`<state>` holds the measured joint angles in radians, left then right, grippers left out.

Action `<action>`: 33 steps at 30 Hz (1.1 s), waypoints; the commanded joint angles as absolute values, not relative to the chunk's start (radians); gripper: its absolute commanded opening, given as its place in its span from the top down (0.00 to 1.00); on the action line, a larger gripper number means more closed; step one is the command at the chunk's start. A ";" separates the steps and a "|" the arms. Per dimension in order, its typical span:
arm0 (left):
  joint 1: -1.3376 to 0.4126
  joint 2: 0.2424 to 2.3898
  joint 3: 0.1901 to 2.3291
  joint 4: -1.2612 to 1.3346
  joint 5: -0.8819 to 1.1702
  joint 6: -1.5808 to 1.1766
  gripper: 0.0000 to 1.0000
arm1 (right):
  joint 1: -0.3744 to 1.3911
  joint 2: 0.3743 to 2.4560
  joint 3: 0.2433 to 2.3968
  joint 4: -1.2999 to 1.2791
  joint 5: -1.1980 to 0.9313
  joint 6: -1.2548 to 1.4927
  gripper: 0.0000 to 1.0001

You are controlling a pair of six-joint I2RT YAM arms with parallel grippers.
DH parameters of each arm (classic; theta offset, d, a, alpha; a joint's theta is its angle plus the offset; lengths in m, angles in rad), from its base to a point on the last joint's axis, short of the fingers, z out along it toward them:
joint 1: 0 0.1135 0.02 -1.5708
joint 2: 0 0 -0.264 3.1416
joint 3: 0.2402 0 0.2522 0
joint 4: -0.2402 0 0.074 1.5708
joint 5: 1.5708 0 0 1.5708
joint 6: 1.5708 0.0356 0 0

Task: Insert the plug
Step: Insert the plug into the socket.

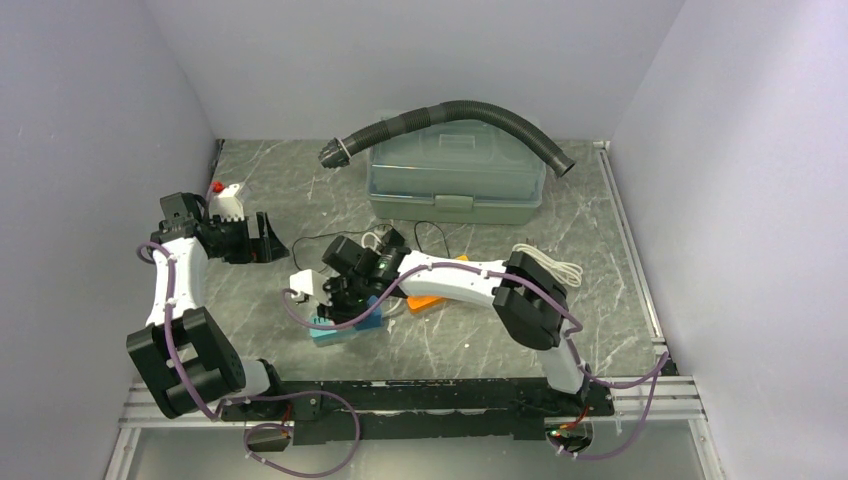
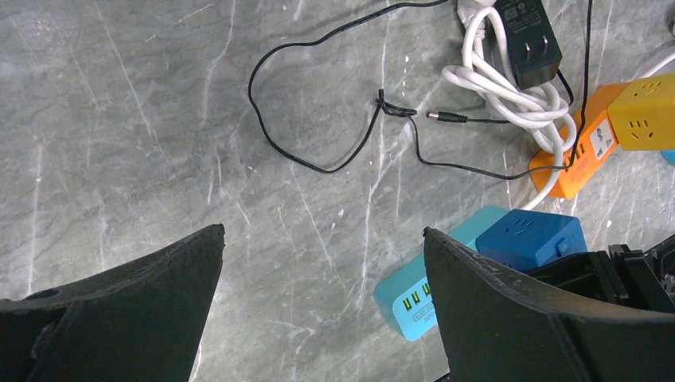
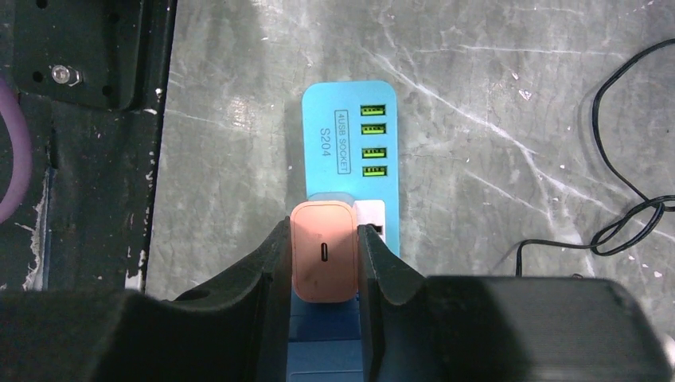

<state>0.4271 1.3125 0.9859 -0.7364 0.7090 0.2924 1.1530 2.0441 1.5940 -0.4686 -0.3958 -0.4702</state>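
Note:
My right gripper [image 3: 324, 225] is shut on a salmon-pink charger plug [image 3: 323, 251], its USB-C port facing the camera. It holds the plug over the white socket area of a light blue power strip [image 3: 349, 135], which has several green USB ports. A dark blue cube [image 3: 374, 350] sits on the strip under the fingers. In the top view the right gripper [image 1: 345, 285] is over the blue strip [image 1: 345, 328] near the table's front edge, left of the middle. My left gripper [image 1: 252, 240] is open and empty at the far left; its view [image 2: 323, 231] shows the strip [image 2: 414, 298].
An orange power strip [image 2: 585, 159] with a yellow cube [image 2: 641, 111], a coiled white cable [image 2: 509, 95], a black adapter [image 2: 527, 36] and a thin black cord [image 2: 318, 163] lie right of the strip. A grey-green box [image 1: 458, 180] with a black hose [image 1: 470, 110] stands behind.

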 commanded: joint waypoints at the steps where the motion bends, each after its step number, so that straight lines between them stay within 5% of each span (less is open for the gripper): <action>1: 0.434 1.303 1.010 -0.713 0.716 0.290 0.00 | 1.140 2.088 1.551 -0.475 -0.406 -0.460 1.00; 9: 0.434 1.302 1.022 -0.722 0.719 0.291 0.00 | 1.130 2.132 1.586 -0.516 -0.419 -0.476 0.99; 12: 0.437 1.299 1.021 -0.727 0.723 0.298 0.00 | 1.129 2.123 1.617 -0.546 -0.400 -0.464 0.70; 16: 0.439 1.298 1.019 -0.732 0.728 0.307 0.00 | 1.128 2.067 1.630 -0.517 -0.387 -0.454 0.49; 25: 0.445 1.279 1.016 -0.742 0.744 0.310 0.00 | 1.132 2.077 1.786 -0.585 -0.390 -0.448 0.40; 29: 0.446 1.276 1.015 -0.748 0.746 0.315 0.00 | 1.131 2.074 1.865 -0.642 -0.416 -0.459 0.47; 33: 0.451 1.273 1.017 -0.751 0.746 0.323 0.00 | 1.129 2.051 1.864 -0.667 -0.417 -0.470 0.79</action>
